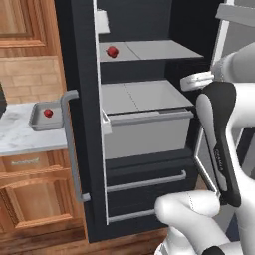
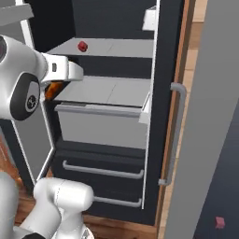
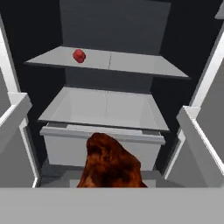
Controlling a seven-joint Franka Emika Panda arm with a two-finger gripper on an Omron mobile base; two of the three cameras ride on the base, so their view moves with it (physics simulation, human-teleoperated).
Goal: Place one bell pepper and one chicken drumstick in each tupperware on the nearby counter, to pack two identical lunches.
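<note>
A dark golden-brown chicken drumstick (image 3: 111, 166) sits right in front of the hand camera, and my gripper (image 2: 55, 85) is shut on it, its fingertips hidden by the meat. I hold it in front of the open fridge, higher than the pushed-in drawer (image 3: 103, 146). One red bell pepper (image 3: 79, 55) rests on the left of the upper fridge shelf (image 1: 149, 50). A second bell pepper (image 1: 48, 113) lies in the grey rectangular tupperware (image 1: 37, 121) on the marble counter (image 1: 20, 137) to the fridge's left.
The fridge's dark side panel with its grey bar handle (image 1: 72, 144) stands between the fridge interior and the counter. Another bar handle (image 2: 175, 135) runs down the fridge's right edge. White door frames flank the hand on both sides. Wooden cabinets (image 1: 30, 199) sit below the counter.
</note>
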